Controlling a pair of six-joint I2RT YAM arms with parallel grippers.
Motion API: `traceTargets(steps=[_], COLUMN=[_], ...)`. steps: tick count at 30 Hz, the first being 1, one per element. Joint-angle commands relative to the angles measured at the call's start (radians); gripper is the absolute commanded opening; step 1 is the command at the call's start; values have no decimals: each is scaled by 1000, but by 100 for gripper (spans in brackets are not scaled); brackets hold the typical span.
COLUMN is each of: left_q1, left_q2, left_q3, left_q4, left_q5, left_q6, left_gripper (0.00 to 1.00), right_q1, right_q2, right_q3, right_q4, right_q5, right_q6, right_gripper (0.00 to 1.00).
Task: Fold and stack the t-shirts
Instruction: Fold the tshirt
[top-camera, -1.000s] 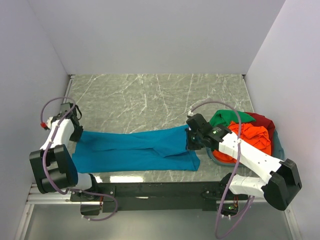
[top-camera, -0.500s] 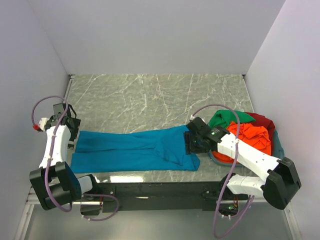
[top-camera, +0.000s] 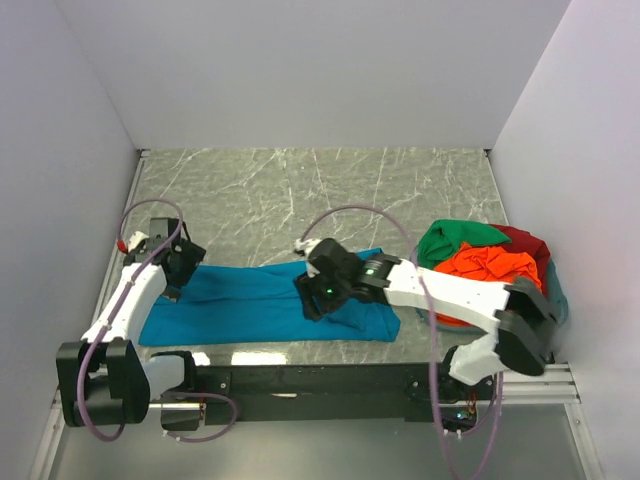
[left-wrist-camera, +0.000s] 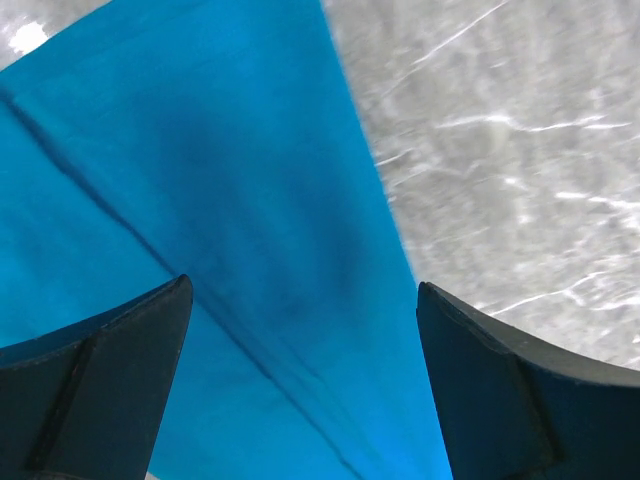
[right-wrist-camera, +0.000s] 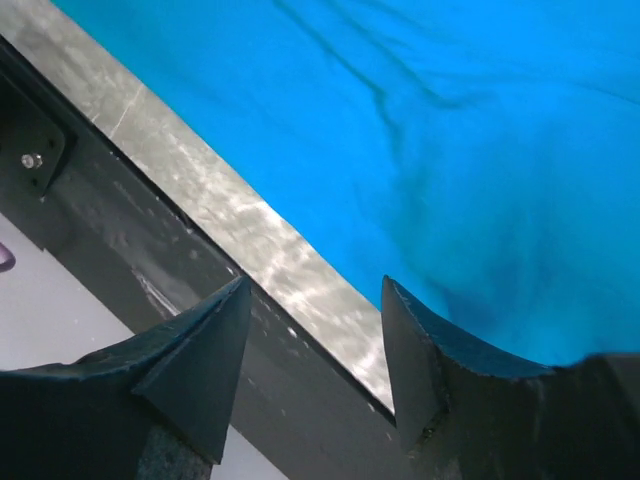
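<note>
A teal-blue t-shirt (top-camera: 245, 305) lies flat along the near part of the table as a long folded strip. My left gripper (top-camera: 183, 268) hovers over its left end, jaws wide open. In the left wrist view mostly blue cloth (left-wrist-camera: 250, 150) shows between the fingers (left-wrist-camera: 120, 350) of my left gripper (left-wrist-camera: 302, 285). My right gripper (top-camera: 310, 293) is over the strip's middle, open and empty. My right gripper (right-wrist-camera: 315, 282) looks down on the t-shirt's near edge (right-wrist-camera: 450, 120) and the table's front. Green (top-camera: 455, 240), orange-red (top-camera: 490, 270) and dark red (top-camera: 528, 245) t-shirts are heaped at the right.
The heap sits in a teal-grey basket (top-camera: 557, 290) at the table's right edge. Marble tabletop (top-camera: 300, 200) stretches behind the blue strip to the white back wall. A dark rail (top-camera: 320, 380) runs along the front edge. White side walls stand close on both sides.
Both grippers have opened and let go of the blue t-shirt. The right gripper has moved left from the strip's right end to its middle. The left gripper has shifted right.
</note>
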Motion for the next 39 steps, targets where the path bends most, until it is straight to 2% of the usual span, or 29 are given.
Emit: traceTargets(steps=[1, 6, 10, 21, 36, 39], left_q1=[-8, -13, -15, -18, -18, -18], left_q2=[-76, -152, -179, -146, -144, -141], left_q3=[-54, -119, -130, -122, -117, -117], left_q4=[30, 64, 80, 88, 78, 73], left_q5=[-21, -25, -21, -19, -42, -47], left_q6=[13, 4, 10, 16, 10, 7], left_gripper=[100, 100, 99, 100, 100, 100], right_q1=[33, 35, 29, -34, -60, -60], right_q2=[115, 271, 363, 382, 440, 439], right_q3=[80, 148, 192, 153, 177, 174], right_q4=[48, 52, -5, -39, -61, -59], right_q5=[-41, -27, 54, 147, 125, 137], right_q6=[-33, -32, -23, 25, -59, -49], right_gripper=[61, 54, 45, 43, 43, 35])
